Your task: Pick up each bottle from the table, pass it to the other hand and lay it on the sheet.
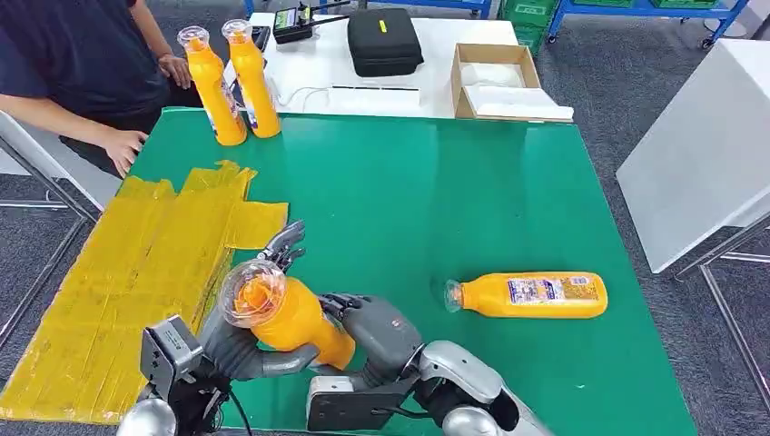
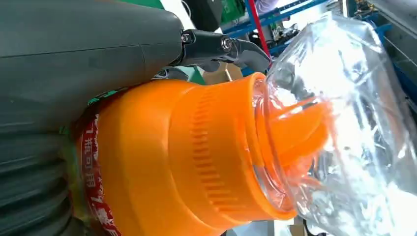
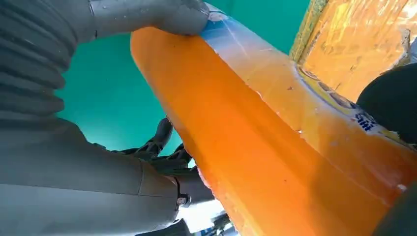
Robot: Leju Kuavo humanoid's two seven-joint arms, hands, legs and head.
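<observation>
Green covers the table point(image 1: 436, 182), with a second, white table point(image 1: 363, 82) butted against its far edge and grey carpet all round. Near the front edge both robot hands meet on one orange bottle point(image 1: 291, 318), which is tilted with its clear-capped end up and towards the left. The left hand point(image 1: 245, 336) is open against the bottle on the left side, thumb under the body and darker fingers point(image 1: 286, 243) rising behind the cap. The right hand point(image 1: 377, 327) closes on the lower body from the right; in the right wrist view its thumb point(image 3: 162, 17) presses on the label edge of the bottle point(image 3: 275, 147). The left wrist view shows the ribbed orange shoulder and clear cap point(image 2: 339, 123) just beyond the left hand point(image 2: 88, 64).

Four bottles in all: the held one, one lying on its side point(image 1: 531, 295) on the green to the right, cap pointing left, and two standing upright point(image 1: 231, 82) side by side at the far left corner. One yellow sheet point(image 1: 136, 272) lies along the left of the table, with nothing on it. A person point(image 1: 82, 54) stands at the far left, one hand point(image 1: 123, 145) resting by the table edge. On the white table sit one black case point(image 1: 384, 41) and one open cardboard box point(image 1: 499, 82).
</observation>
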